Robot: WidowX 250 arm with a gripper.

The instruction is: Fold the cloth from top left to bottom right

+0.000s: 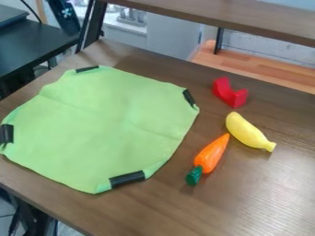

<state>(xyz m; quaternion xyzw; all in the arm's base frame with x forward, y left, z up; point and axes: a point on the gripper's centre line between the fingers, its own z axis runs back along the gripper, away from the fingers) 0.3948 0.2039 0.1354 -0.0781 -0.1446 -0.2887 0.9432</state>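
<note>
A light green cloth (pixel 111 124) lies spread out and mostly flat on the left half of the brown wooden table. Faint creases cross its surface. Strips of black tape mark its corners: one at the top, one at the upper right, one at the left edge and one at the bottom. Close to the tape, the cloth's bottom and right edges look slightly curled.
Right of the cloth, an orange carrot (pixel 210 154) with a green top lies beside a yellow banana (pixel 247 131). Above them sits a red curved block (pixel 230 93). A raised wooden shelf (pixel 246 18) runs along the back, and the table's left edge drops off past the cloth.
</note>
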